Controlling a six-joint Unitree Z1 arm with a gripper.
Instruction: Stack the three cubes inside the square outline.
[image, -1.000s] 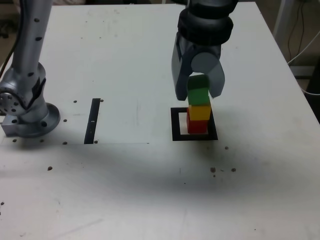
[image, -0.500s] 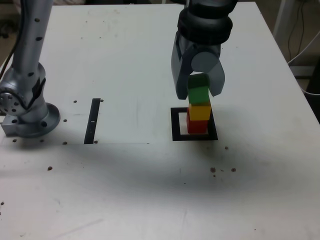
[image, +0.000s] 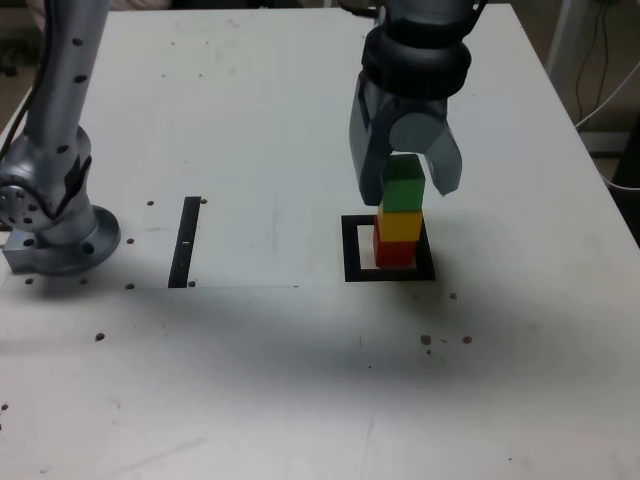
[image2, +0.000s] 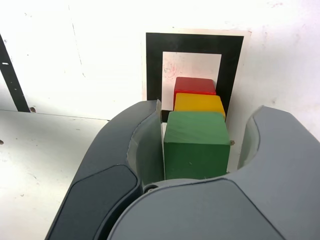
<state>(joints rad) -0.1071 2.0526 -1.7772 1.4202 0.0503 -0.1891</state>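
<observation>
One gap beside green cube (image2: 196, 145)

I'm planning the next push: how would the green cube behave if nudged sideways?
The green cube looks rigid, with flat faces, so it would probably slide rather than roll. Perched on the yellow cube, above the red cube, it could likely topple off.

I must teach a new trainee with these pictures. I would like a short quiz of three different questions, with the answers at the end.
1. True or false: the claw grips the green cube from both sides.
2. Fill in: the cube between the green and the red cube is ____.
3. In the exterior view, the black strip lies where from the square outline? a) right b) left c) inside

Key: 1 false; 2 yellow; 3 b
</observation>
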